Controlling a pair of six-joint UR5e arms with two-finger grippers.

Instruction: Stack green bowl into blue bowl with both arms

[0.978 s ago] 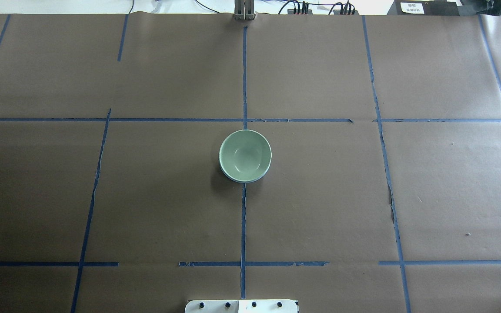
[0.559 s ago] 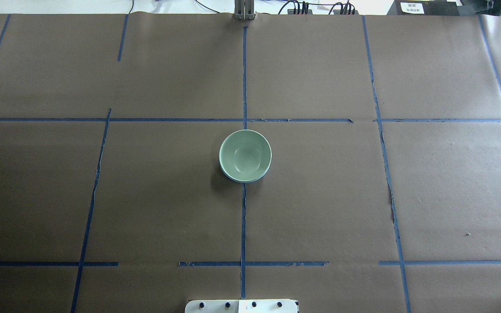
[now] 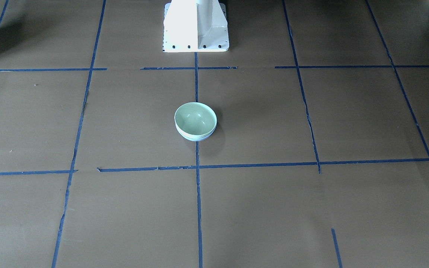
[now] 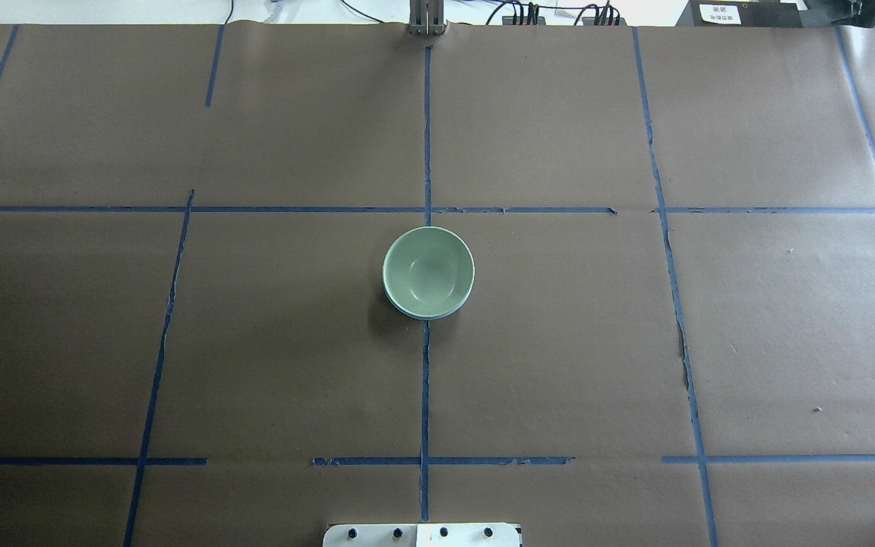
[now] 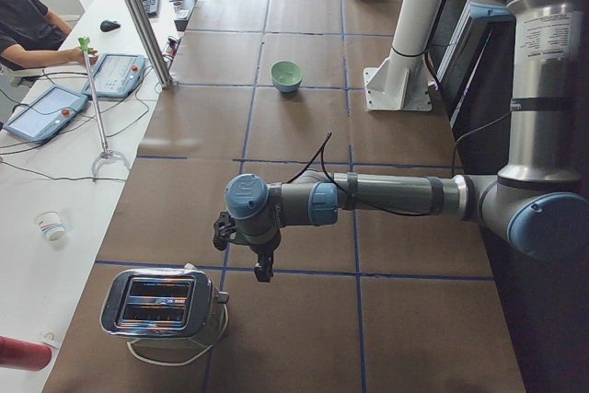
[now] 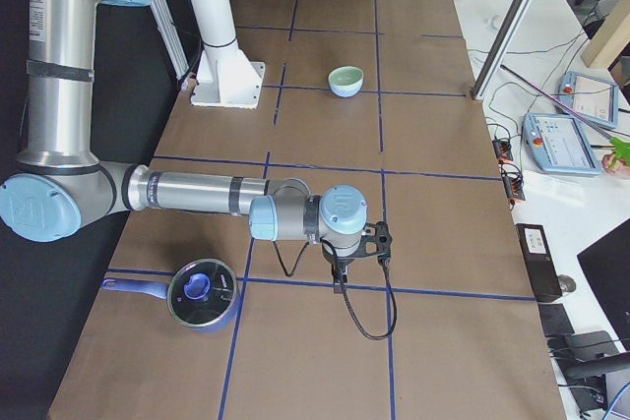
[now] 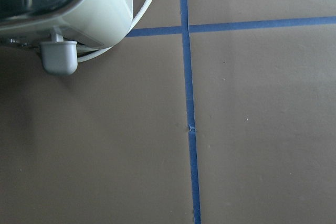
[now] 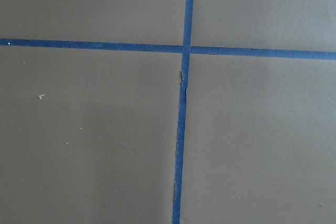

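Green bowl (image 4: pixel 428 270) sat nested inside blue bowl (image 3: pixel 196 138) at the middle of the table (image 4: pixel 711 342), on the centre tape line. Of the blue one only a thin band showed under the green rim, at 6 o'clock in the overhead view. White pedestal base (image 3: pixel 196 26) lay well apart at 6 o'clock from the stack in that view. The stack looked level and the task judged done.

Left gripper (image 5: pixel 264 270) hung over bare paper at the far left end of the table, with the toaster (image 5: pixel 166 306) near, at about 8 o'clock in the left side view. Right gripper (image 6: pixel 340 282) hung at the opposite end, with a lidded saucepan (image 6: pixel 200 292) at about 9 o'clock in the right side view. Neither held anything that I could see. How far either stood open: fully, both of them.

Handling, as a judgement: both bowls rigid, glossy, probably slippery and chip-prone, light to moderate in weight. Best hold is across the rim wall, one finger inside and one outside; a lift of the green bowl might drag the blue one up with it
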